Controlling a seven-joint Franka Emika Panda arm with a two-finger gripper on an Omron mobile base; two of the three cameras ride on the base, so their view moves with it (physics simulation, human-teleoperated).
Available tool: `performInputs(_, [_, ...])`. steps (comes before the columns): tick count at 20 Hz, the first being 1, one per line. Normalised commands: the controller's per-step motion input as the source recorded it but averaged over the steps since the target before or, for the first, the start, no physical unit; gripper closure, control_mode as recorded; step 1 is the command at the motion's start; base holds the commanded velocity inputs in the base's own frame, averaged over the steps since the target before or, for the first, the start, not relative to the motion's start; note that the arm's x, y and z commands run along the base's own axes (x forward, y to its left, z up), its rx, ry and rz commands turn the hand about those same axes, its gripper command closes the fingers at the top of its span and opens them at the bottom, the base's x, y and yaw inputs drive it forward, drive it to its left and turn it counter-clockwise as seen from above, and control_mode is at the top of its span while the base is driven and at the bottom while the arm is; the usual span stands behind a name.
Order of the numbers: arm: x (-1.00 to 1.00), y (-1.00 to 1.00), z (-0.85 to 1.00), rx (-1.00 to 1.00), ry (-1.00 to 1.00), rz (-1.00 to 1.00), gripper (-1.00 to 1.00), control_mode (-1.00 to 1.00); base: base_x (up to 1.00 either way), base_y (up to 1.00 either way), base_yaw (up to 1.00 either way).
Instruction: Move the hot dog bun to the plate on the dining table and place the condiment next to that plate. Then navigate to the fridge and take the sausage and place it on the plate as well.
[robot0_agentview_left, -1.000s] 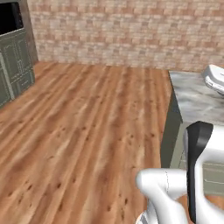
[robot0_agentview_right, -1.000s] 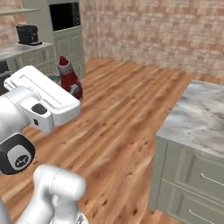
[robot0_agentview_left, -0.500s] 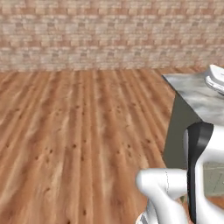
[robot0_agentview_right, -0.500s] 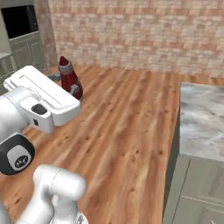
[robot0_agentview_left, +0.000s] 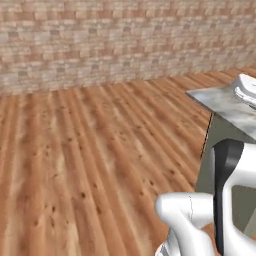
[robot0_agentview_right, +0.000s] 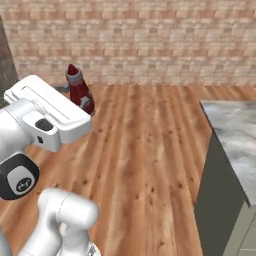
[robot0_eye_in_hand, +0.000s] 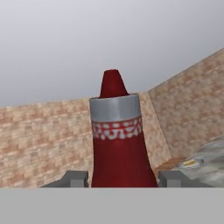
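Note:
The condiment is a red bottle with a grey band and a red pointed tip, upright between my fingers. My gripper is shut on its lower body. In the right base view the condiment stands up from the gripper at the end of the white hand, high over the wood floor. Far off at the lower right of the hand view, a pale round plate with something small and yellow on it lies on a grey marble top; I cannot tell if that is the hot dog bun.
A marble-topped counter with dark sides juts in from the right. The same counter corner lies close on the right. A brick wall runs across behind open wood floor.
The whole scene has slid sideways as the base turned: the green cabinets and microwave left the views and the brick wall now runs across them. The bottle stays gripped.

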Motion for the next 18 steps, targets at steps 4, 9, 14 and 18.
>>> performInputs(4, [0.0, 0.0, 0.0, 0.0, 0.0, 0.0, 1.0, 1.0, 0.88, 0.82, -0.41])
performInputs(9, [0.0, 0.0, 0.0, 0.0, 0.0, 0.0, 1.0, 1.0, 0.88, 0.84, -0.42])
performInputs(14, [0.0, 0.0, 0.0, 0.0, 0.0, 0.0, 1.0, 1.0, 0.89, 0.83, -0.43])
performInputs(18, [0.0, 0.0, 0.0, 0.0, 0.0, 0.0, 1.0, 1.0, 0.8, 0.73, -0.48])
